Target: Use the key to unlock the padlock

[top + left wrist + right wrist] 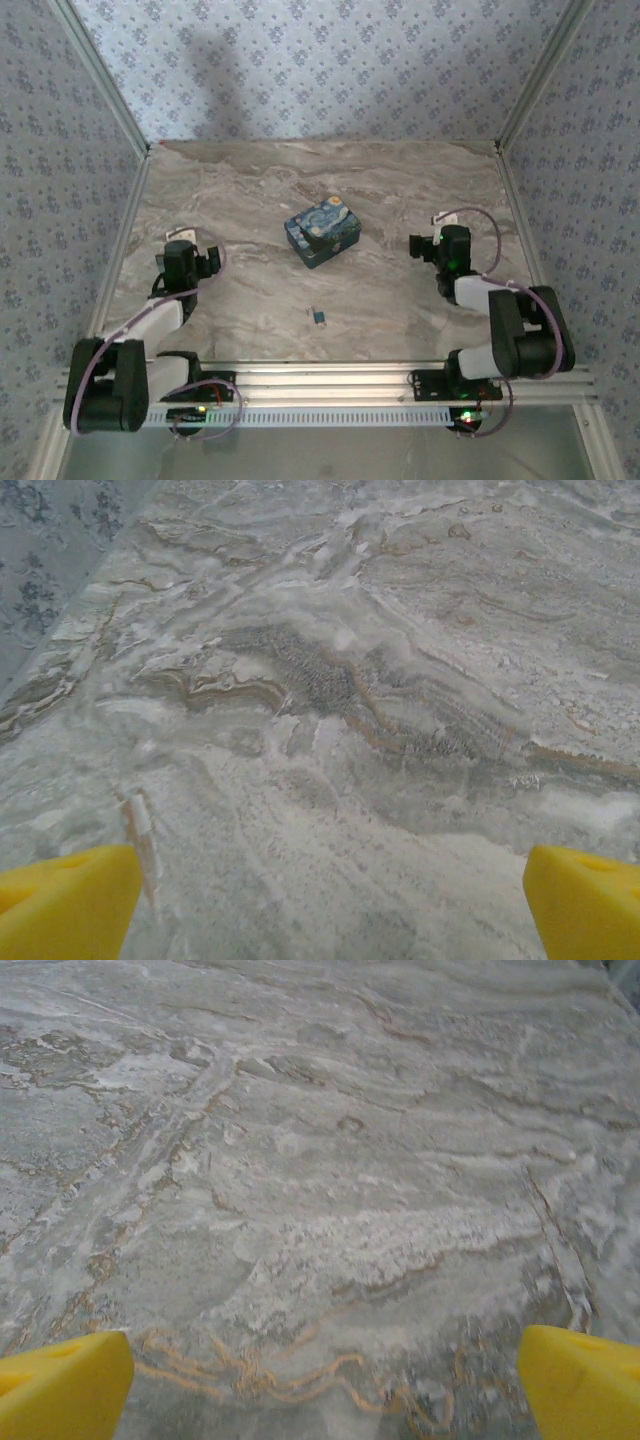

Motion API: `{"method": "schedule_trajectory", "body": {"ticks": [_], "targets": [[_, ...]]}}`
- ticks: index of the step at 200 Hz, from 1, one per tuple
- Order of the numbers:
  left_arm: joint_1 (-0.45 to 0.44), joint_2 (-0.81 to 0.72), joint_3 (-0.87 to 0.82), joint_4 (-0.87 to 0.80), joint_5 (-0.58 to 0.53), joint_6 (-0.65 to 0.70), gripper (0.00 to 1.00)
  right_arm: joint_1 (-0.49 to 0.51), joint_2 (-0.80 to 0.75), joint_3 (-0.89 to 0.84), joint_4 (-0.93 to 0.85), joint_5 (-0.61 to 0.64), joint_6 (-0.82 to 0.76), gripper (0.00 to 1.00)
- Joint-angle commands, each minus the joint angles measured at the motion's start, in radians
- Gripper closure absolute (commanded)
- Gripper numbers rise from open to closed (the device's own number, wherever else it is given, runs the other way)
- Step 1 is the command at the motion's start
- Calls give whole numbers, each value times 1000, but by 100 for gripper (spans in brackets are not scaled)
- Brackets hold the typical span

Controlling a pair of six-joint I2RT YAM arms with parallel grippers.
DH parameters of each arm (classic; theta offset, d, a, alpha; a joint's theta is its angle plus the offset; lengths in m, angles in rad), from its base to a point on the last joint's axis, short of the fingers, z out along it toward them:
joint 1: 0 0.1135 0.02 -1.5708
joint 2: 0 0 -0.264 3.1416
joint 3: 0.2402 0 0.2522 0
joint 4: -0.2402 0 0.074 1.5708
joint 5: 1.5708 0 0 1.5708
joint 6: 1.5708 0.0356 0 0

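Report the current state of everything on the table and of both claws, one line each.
padlock: lying on the table near the front edge, between the arms, untouched; too small to tell whether it is locked.
painted box: resting flat mid-table, turned at an angle, looks closed.
left claw: open, empty, over bare table.
right claw: open, empty, over bare table.
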Motion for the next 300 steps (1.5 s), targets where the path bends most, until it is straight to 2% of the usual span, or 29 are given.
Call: {"method": "schedule_trajectory", "body": {"ticks": [1, 6, 21, 46, 80, 106, 300], "targets": [[19, 66, 31, 189, 89, 34, 2, -52, 59, 47, 102, -62, -34, 0], [21, 90, 40, 206, 101, 40, 2, -74, 59, 57, 76, -87, -14, 0], [29, 152, 69, 248, 141, 59, 2, -125, 86, 37, 146, -149, 28, 0], [30, 247, 106, 333, 184, 88, 2, -127, 117, -24, 274, -159, 26, 0], [65, 403, 86, 513, 215, 67, 2, -128, 116, -21, 263, -158, 26, 0], [80, 395, 107, 458, 231, 54, 2, -127, 115, -20, 262, -155, 26, 0], [89, 397, 104, 471, 246, 50, 2, -121, 115, -21, 264, -144, 21, 0]]}}
